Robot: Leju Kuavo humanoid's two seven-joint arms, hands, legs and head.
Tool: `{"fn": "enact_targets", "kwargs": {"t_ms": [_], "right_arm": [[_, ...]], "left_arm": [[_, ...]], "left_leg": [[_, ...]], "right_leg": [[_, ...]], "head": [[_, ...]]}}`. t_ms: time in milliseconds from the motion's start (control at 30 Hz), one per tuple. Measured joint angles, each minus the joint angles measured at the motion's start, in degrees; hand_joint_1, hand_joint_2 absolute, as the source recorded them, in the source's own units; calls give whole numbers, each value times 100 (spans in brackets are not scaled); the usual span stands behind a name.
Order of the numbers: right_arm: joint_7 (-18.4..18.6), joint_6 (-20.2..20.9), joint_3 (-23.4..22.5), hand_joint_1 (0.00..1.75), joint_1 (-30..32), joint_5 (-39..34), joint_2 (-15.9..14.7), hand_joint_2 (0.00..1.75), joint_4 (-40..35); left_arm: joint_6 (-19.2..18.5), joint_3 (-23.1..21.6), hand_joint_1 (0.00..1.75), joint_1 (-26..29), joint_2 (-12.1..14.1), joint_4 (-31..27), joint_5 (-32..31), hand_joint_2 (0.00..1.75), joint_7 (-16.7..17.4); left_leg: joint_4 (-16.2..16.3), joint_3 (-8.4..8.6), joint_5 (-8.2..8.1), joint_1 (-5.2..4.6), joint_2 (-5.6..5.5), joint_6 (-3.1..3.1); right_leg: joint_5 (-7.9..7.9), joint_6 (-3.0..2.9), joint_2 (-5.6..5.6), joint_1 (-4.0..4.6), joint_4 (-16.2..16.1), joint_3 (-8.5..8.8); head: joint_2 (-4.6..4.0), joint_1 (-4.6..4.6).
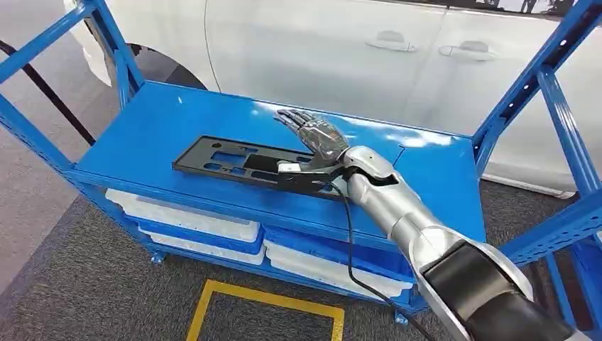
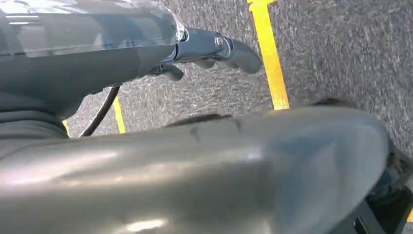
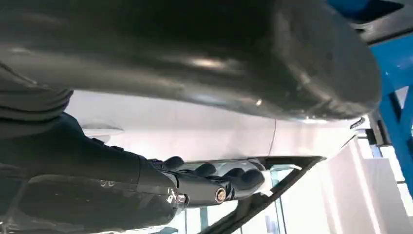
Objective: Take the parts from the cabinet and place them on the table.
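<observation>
Head view: right robot hand [image 1: 317,141] is flat, fingers spread, grasping nothing, hovering above the black part's [image 1: 241,162] right end atop the blue shelf [image 1: 149,135]. Left robot hand [image 2: 214,51] hangs open, holding nothing, over grey floor [image 2: 341,53].

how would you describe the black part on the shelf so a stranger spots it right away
Find the blue metal rack standing before the white car. On its top shelf lies a black frame, flat, long and full of cut-outs, with the right robot hand at its right end. The white trays sit lower.
</observation>
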Motion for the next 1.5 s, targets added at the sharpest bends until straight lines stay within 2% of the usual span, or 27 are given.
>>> {"fn": "enact_targets", "kwargs": {"t_ms": [67,133,167,200,233,300,333,367,467,533,567,633,667,700,767,833,867,1033,1100,1167,1200,1233,1267,1333,1367,1467,1500], "right_arm": [[-72,6,15,0,1,9,-52,0,-72],[-131,39,90,0,66,42,-105,0,-144],[-140,46,144,0,138,68,-159,0,-218],[-142,46,192,0,218,91,-201,0,-301],[-140,44,253,0,292,118,-249,0,-412],[-59,31,383,0,379,225,-361,0,-680],[-6,26,457,0,397,271,-409,0,-818],[51,20,521,0,416,311,-457,0,-934],[260,-94,732,0,595,489,-566,0,-1300],[411,-186,804,0,718,547,-647,0,-1512],[453,-238,828,0,779,546,-680,0,-1598],[498,-293,870,0,939,546,-743,0,-1728],[523,-306,887,0,1023,549,-772,0,-1768],[547,-335,896,0,1107,557,-800,0,-1805],[671,-442,901,0,1271,621,-848,0,-1917],[785,-553,900,0,1425,665,-901,0,-2057],[824,-597,900,0,1488,691,-925,0,-2101],[953,-703,809,0,1917,844,-1060,0,-2380],[970,-754,761,0,2033,898,-1106,0,-2454],[995,-774,737,0,2180,922,-1145,0,-2485],[999,-774,728,0,2247,922,-1161,0,-2489],[1001,-774,723,0,2289,922,-1178,0,-2500],[1001,-774,715,0,2303,922,-1182,0,-2516],[1040,-774,656,0,2307,985,-1198,0,-2570],[1095,-795,623,0,2317,1094,-1211,0,-2594],[1574,-1098,568,0,2499,1759,-1209,0,-2645],[1819,-1216,555,0,2555,2078,-1200,175,-2645]], "left_arm": [[0,-4,0,-10,-2,0,-4,0,0],[0,-4,0,-9,-2,0,2,0,-9],[0,-2,0,-4,0,0,11,0,-13],[0,-2,0,0,0,0,29,0,-15],[0,-2,0,-2,-2,0,35,0,-17],[0,-2,0,-1,-2,0,48,0,-15],[0,-2,0,2,-4,0,50,0,-17],[-2,0,0,1,-15,0,53,0,-17],[-4,0,0,1,-17,0,68,0,-26],[7,2,0,6,-7,0,86,0,-37],[7,2,0,6,-7,0,88,0,-44],[9,2,0,5,-2,0,90,0,-52],[9,2,0,5,-2,0,90,0,-52],[9,2,0,7,-2,0,90,0,-52],[9,2,0,8,4,0,90,0,-52],[9,2,0,8,7,0,88,0,-52],[9,2,0,4,4,0,85,0,-52],[7,0,0,21,-2,0,75,0,-46],[4,-2,0,17,-9,0,57,0,-41],[4,-2,0,20,-15,0,59,0,-31],[4,-2,0,23,-15,0,59,0,-28],[4,-2,0,22,-15,0,59,0,-28],[4,-2,0,20,-17,0,59,0,-28],[4,-4,0,18,-20,0,57,0,-28],[4,-7,0,15,-20,0,50,0,-26],[4,-13,0,11,-22,0,37,0,-4],[2,-15,0,10,-24,0,26,0,7]], "left_leg": [[-18,11,6,5,-1,52],[-17,9,0,-8,-13,82],[-12,10,0,-16,-34,94],[-8,12,-1,-21,-64,95],[-4,16,-2,-27,-101,95],[3,32,-8,-47,-144,85],[4,33,-15,-49,-147,75],[17,12,-25,-98,-150,48],[-27,32,-11,-61,-146,-45],[49,11,-88,-73,-109,-99],[297,-92,-273,-73,-78,-133],[1239,-511,-736,-50,-71,-187],[1663,-713,-882,-45,-66,-209],[1827,-791,-880,-41,-61,-216],[1308,-538,-510,-33,-36,-220],[168,42,-27,-29,-1,-184],[8,146,-134,-60,6,-142],[-68,143,-59,-41,-31,66],[-75,136,-55,-43,-27,110],[-71,132,-63,-50,-29,123],[-67,132,-63,-50,-36,123],[-64,135,-64,-50,-46,123],[-60,137,-66,-50,-52,120],[-45,153,-85,-51,-55,91],[-39,150,-93,-60,-54,68],[-53,148,-92,-71,-59,-24],[-63,156,-86,-71,-60,-56]], "right_leg": [[-303,29,209,-29,443,-191],[-712,52,278,-21,1384,-653],[-797,52,285,-22,1743,-840],[-731,45,286,-21,1812,-900],[-536,23,289,-19,1593,-817],[-1,-61,305,-6,600,-366],[153,-116,331,6,141,-160],[86,-116,325,45,40,-117],[107,-143,324,72,21,-128],[161,-207,292,-2,-81,-69],[162,-247,284,-8,-87,-64],[156,-257,275,-3,-85,-60],[152,-262,262,-1,-80,-63],[150,-260,257,0,-79,-60],[138,-244,256,-3,-72,-44],[98,-197,258,-6,-43,-17],[79,-164,260,42,-19,-36],[17,-13,248,-1,35,-41],[-369,30,283,-8,619,-320],[-763,67,288,-18,1575,-772],[-784,70,289,-18,1814,-896],[-664,69,289,-19,1734,-870],[-448,58,289,-19,1407,-721],[60,13,292,-16,303,-167],[29,-19,310,-6,-11,-26],[61,-101,306,57,-1,-39],[75,-132,306,54,-15,-38]], "head": [[0,0],[0,0],[0,0],[0,0],[0,0],[0,0],[0,0],[0,0],[0,0],[0,0],[0,-2],[0,0],[0,0],[0,-2],[0,0],[0,0],[0,-2],[0,0],[0,0],[0,0],[0,0],[0,0],[0,0],[0,0],[0,0],[0,0],[0,0]]}}
